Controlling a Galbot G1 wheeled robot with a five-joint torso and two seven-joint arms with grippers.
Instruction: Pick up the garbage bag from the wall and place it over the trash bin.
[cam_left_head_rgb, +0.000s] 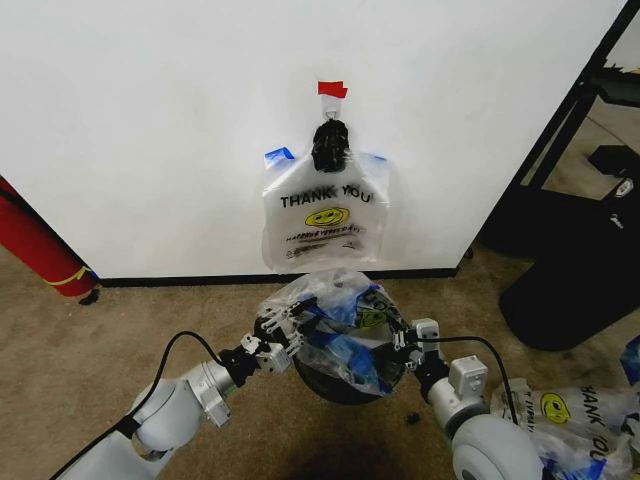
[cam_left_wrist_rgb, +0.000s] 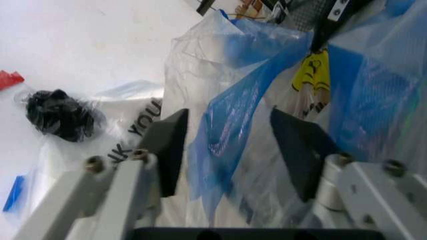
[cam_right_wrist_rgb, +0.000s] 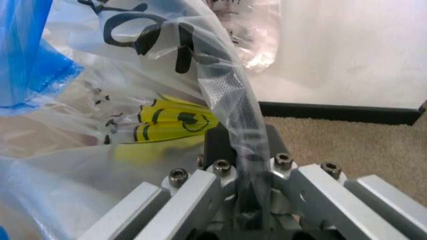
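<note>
A garbage bag (cam_left_head_rgb: 335, 330) with blue patches and a yellow smiley lies spread over the trash bin (cam_left_head_rgb: 335, 388), whose dark body shows beneath it. My left gripper (cam_left_head_rgb: 280, 325) is at the bag's left side. In the left wrist view it (cam_left_wrist_rgb: 233, 150) stands open with a blue fold of the bag (cam_left_wrist_rgb: 230, 125) between its fingers (cam_left_wrist_rgb: 170, 150). My right gripper (cam_left_head_rgb: 402, 340) is at the bag's right side, and it (cam_right_wrist_rgb: 248, 160) is shut on a twisted strip of the bag (cam_right_wrist_rgb: 233, 100). Another bag (cam_left_head_rgb: 325, 215) hangs from the hook on the wall (cam_left_head_rgb: 150, 120) under red tape (cam_left_head_rgb: 332, 89).
A black baseboard (cam_left_head_rgb: 200, 281) runs along the wall's foot. A red cylinder (cam_left_head_rgb: 40, 250) leans at the left. A large black object (cam_left_head_rgb: 570, 290) and a black frame (cam_left_head_rgb: 560, 130) stand at the right. More bags (cam_left_head_rgb: 570, 410) lie on the carpet by my right arm.
</note>
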